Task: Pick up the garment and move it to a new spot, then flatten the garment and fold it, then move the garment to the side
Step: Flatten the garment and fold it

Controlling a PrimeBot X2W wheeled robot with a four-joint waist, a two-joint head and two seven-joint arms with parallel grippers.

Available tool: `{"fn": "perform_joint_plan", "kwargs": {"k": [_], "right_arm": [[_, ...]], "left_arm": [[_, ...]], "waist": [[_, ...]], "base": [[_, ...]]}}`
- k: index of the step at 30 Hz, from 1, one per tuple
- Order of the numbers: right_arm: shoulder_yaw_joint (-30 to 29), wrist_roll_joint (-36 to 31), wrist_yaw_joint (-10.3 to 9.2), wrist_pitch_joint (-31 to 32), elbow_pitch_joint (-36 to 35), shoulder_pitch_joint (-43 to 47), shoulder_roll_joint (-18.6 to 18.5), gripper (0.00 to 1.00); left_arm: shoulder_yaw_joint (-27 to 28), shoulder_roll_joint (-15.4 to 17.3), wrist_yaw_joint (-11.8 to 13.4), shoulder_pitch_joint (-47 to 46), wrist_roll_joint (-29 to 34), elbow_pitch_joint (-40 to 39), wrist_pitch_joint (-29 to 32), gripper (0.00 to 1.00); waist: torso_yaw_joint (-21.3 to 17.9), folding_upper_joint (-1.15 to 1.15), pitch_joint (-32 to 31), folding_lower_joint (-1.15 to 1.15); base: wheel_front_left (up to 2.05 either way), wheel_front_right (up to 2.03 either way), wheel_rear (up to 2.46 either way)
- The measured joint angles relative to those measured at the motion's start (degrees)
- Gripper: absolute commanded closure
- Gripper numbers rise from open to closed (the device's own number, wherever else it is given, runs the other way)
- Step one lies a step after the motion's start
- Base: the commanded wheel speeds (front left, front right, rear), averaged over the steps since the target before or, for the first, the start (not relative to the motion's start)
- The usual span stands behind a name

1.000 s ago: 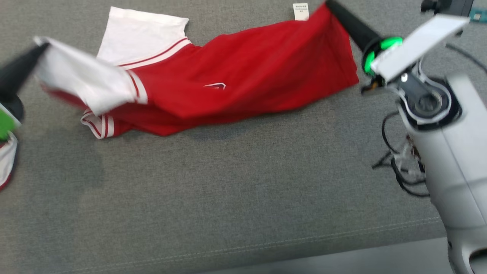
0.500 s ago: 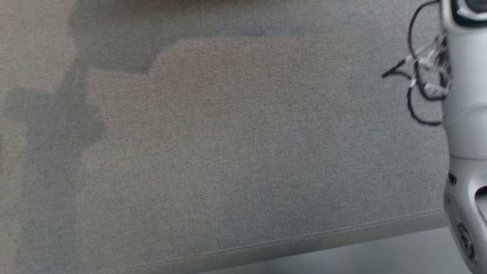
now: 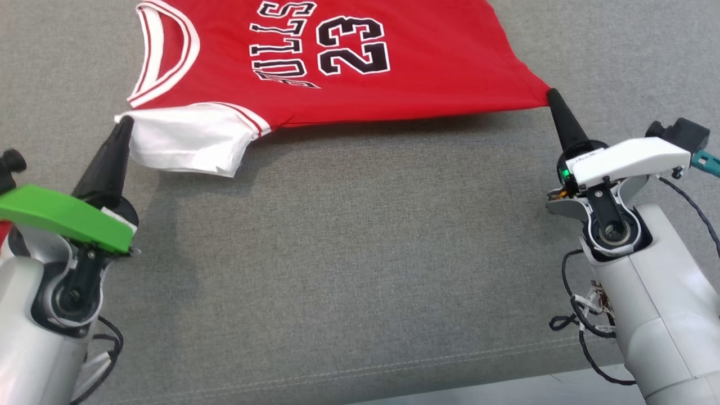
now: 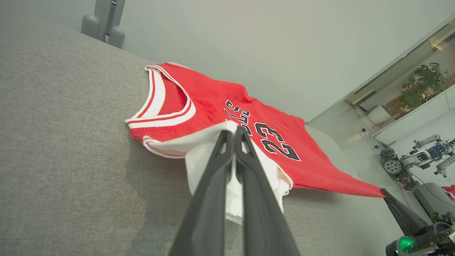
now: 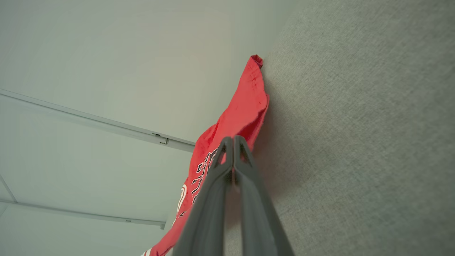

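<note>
**A:** Looking at the jersey (image 3: 444, 62) first, where is it?

**B:** It's spread face up across the far part of the grey cushion (image 3: 349, 253). It's red, with "BULLS" (image 3: 284, 45) and "23" (image 3: 353, 46) in black letters edged in white. The neckline (image 3: 188, 53) points to the robot's left and the hem to its right.

**A:** What about the left gripper (image 3: 125, 121)?

**B:** It's clenched on the white sleeve (image 3: 180, 138). In the left wrist view, white cloth is pinched between the two dark fingers right at their tips, and more of it hangs beneath them.

**A:** And the right gripper (image 3: 552, 94)?

**B:** That one is clamped too, on the near hem corner. The red cloth comes to a point exactly at its tip. In the right wrist view the fingers are pressed together with red fabric rising from between them.

**A:** Is the cloth lying flat?

**B:** Only partly. The near edge runs taut between the two tips and casts a shadow on the cushion below it. In the left wrist view the neckline end rests on the cushion. The sleeve is rumpled and folded under itself near the left tip.
</note>
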Motion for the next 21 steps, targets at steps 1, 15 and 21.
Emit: {"fn": "perform_joint_plan", "kwargs": {"k": [1,15,21], "right_arm": [[-0.4,0.6,0.10,-0.5,0.0,0.8,0.0,1.00],[1.9,5.1,0.34,0.3,-10.5,12.2,-2.8,1.00],[2.5,5.7,0.33,1.0,-13.4,18.9,-5.3,1.00]], "left_arm": [[-0.1,-0.4,0.0,1.4,-0.4,-0.1,-1.0,1.00],[-3.5,-0.6,0.0,13.0,-2.9,-5.1,-6.5,1.00],[-6.2,1.8,0.0,17.5,-3.0,-7.1,-5.5,1.00]], "waist": [[0.0,0.00,-0.4,0.00],[1.0,0.00,-6.6,0.00],[2.3,0.00,-8.7,0.00]], "base": [[0.00,0.00,0.00],[0.00,0.00,0.00],[0.00,0.00,0.00]]}}
